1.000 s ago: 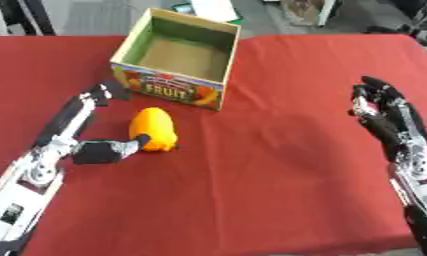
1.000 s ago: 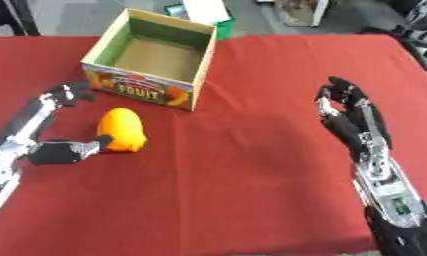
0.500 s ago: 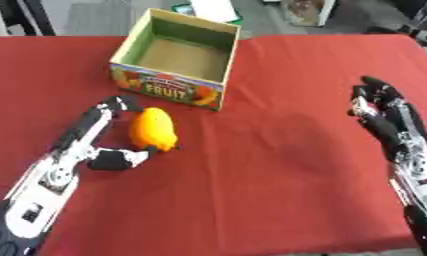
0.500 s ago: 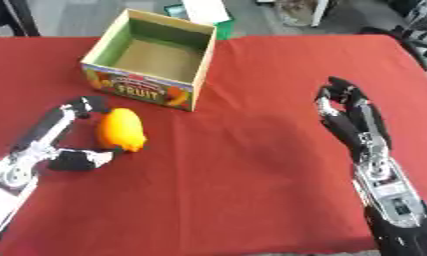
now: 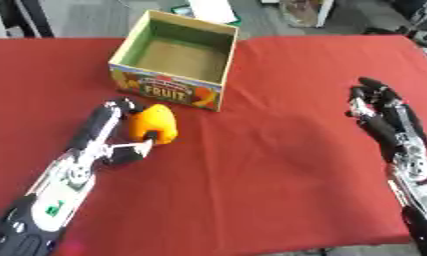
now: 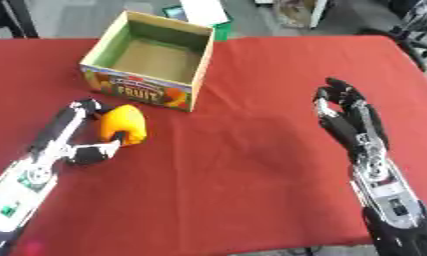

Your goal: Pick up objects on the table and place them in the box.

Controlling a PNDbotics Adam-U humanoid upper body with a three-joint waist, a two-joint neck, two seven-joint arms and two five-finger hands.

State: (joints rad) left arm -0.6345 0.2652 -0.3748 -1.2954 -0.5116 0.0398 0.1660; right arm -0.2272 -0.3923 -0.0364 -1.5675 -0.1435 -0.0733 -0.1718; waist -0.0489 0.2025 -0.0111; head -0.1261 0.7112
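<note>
An orange bell pepper [image 5: 153, 123] sits on the red bench [image 5: 269, 170], pinched between the left hand's [image 5: 111, 145] long fingers [image 5: 107, 112] behind it and thumb in front. Just beyond the fingertips stands an open cardboard box [image 5: 168, 92] printed "FRUIT". The right hand [image 6: 348, 117] hovers well apart, fingers relaxed, holding nothing.

Black-and-silver arms, black-fingered robot hand [image 6: 346, 116]

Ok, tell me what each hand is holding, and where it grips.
The left hand clasps the orange rounded fruit-like object by its left side and lower edge. The right hand holds nothing.
</note>
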